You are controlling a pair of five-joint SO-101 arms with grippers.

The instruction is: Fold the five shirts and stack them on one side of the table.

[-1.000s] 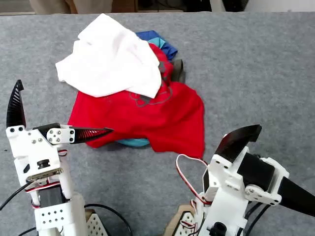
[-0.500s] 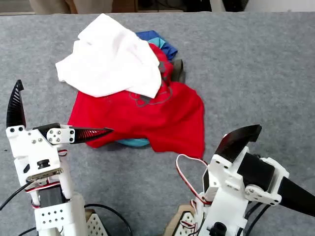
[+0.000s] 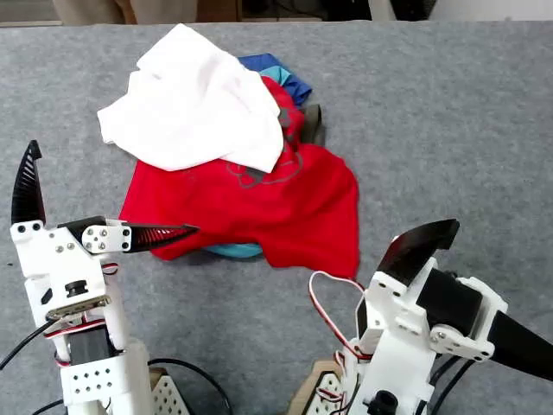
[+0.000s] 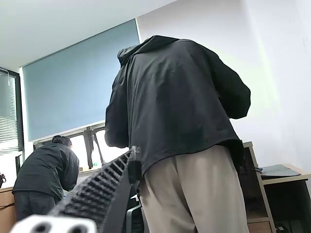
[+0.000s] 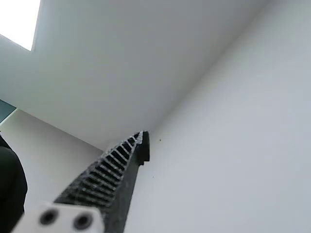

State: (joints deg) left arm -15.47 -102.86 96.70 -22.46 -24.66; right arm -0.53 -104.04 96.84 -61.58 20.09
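From above, a heap of unfolded shirts lies on the grey table (image 3: 449, 112), toward 11 o'clock from its centre. A white shirt (image 3: 194, 108) is crumpled on top. A red shirt (image 3: 276, 207) spreads beneath it toward 5 o'clock. A blue shirt (image 3: 283, 76) pokes out at the heap's 1 o'clock edge, with a scrap of dark grey cloth (image 3: 313, 123) just beside it. A teal shirt (image 3: 233, 251) shows at the red shirt's near hem. The left end effector (image 3: 112, 186) stands at 7 o'clock, jaws spread wide and holding nothing, one fingertip just over the red shirt's edge. The right end effector (image 3: 501, 294) stands at 5 o'clock, also wide and bare, apart from the heap.

In the left wrist view, one ridged black finger (image 4: 97, 194) rises against the room's far wall.

In the right wrist view, a single ridged finger (image 5: 109, 179) points at the pale ceiling (image 5: 121, 63).
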